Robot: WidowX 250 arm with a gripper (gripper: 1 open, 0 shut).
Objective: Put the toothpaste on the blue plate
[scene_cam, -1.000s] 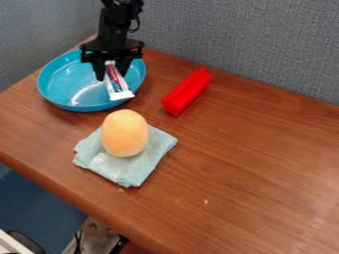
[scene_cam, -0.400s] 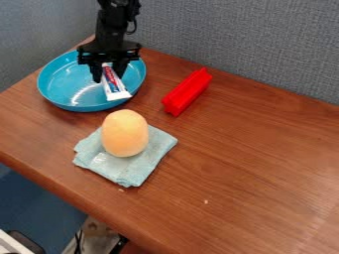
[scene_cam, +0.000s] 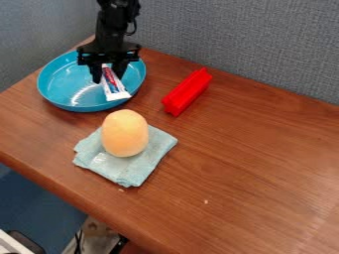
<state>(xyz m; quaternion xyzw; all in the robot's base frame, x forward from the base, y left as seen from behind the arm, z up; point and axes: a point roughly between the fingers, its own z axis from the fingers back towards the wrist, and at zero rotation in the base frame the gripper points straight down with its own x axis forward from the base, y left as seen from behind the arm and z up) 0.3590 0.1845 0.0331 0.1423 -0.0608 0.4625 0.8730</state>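
- The toothpaste [scene_cam: 117, 84] is held in the gripper over the blue plate [scene_cam: 59, 84], along the plate's right side, its length running from the far rim toward the near rim
- The gripper [scene_cam: 110, 65] hangs over the far end of the tube, pointing steeply down from a black arm that rises against the grey wall
- The jaws stand partly apart, one finger on each side of the tube's far end, holding it
- The blue plate sits at the back left of the wooden tabletop [scene_cam: 252, 159]
- A red block [scene_cam: 187, 91] lies just right of the plate, apart from it
- Nearer the front, an orange egg-shaped object [scene_cam: 126, 133] rests on a pale teal cloth [scene_cam: 117, 159], well clear of the plate
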